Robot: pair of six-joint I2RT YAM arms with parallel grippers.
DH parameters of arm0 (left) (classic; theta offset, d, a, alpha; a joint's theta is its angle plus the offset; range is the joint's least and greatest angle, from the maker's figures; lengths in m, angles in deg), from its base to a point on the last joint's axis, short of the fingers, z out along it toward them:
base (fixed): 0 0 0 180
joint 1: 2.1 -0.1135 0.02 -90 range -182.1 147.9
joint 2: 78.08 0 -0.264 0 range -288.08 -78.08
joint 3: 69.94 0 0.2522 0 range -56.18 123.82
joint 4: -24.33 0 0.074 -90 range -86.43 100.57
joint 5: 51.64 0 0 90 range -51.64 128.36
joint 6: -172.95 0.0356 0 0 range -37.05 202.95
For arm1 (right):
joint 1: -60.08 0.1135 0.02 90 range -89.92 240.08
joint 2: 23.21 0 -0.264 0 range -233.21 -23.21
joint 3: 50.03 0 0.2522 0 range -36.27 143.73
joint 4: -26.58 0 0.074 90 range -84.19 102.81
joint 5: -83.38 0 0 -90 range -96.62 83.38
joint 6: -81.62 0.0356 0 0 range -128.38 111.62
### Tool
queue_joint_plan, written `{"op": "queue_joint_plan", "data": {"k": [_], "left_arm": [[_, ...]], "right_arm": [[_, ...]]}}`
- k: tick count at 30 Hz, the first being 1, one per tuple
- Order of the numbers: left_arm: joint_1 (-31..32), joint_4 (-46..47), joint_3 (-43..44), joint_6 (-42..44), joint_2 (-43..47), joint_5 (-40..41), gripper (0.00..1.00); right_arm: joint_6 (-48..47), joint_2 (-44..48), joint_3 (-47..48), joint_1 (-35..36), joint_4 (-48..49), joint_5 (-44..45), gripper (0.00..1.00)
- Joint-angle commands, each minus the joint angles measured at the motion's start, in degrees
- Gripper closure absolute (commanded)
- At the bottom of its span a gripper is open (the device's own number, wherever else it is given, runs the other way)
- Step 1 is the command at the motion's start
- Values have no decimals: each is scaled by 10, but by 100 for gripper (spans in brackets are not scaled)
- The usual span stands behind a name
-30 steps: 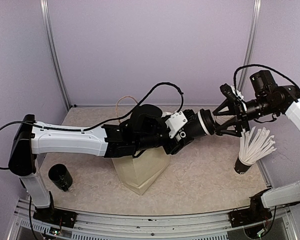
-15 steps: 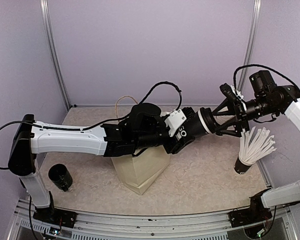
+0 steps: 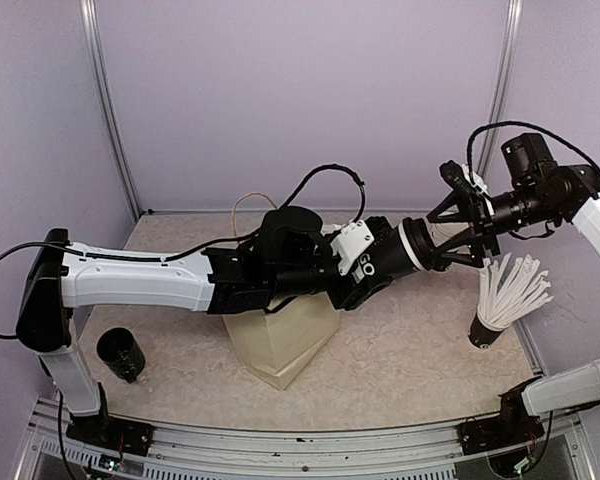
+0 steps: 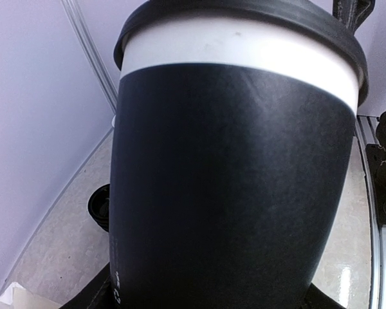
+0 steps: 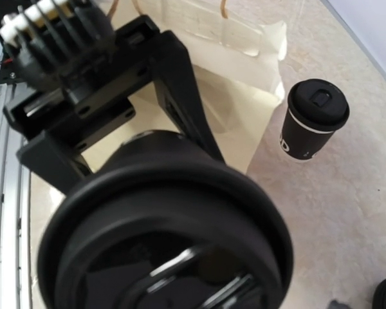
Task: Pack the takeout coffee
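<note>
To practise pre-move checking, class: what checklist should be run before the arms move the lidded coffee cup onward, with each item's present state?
1. Left end effector clamps the small black paper cup: ok.
2. Round black lid is seated on the cup's white rim: ok on the side the left wrist view shows.
3. Right end effector is free of the lid: cannot tell.
4. Cream paper bag has its mouth open: cannot tell, the left arm covers it from above.
5. Second lidded black cup stands upright beside the bag: ok.
</note>
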Motion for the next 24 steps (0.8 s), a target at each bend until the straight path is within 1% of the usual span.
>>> {"op": "queue_joint_plan", "data": {"k": [1, 12, 20, 24], "left_arm": [[0, 9, 1, 3, 21, -18, 32], [0, 4, 9, 0, 16, -18, 32], [3, 0, 17, 0, 12, -37, 32], [4, -3, 22, 0, 10, -38, 32]], "right_arm": [[-12, -12, -5, -2, -17, -7, 11], [-37, -25, -10, 8, -45, -32, 14], [-24, -25, -18, 17, -25, -37, 12], [-16, -25, -18, 22, -21, -40, 14]]}}
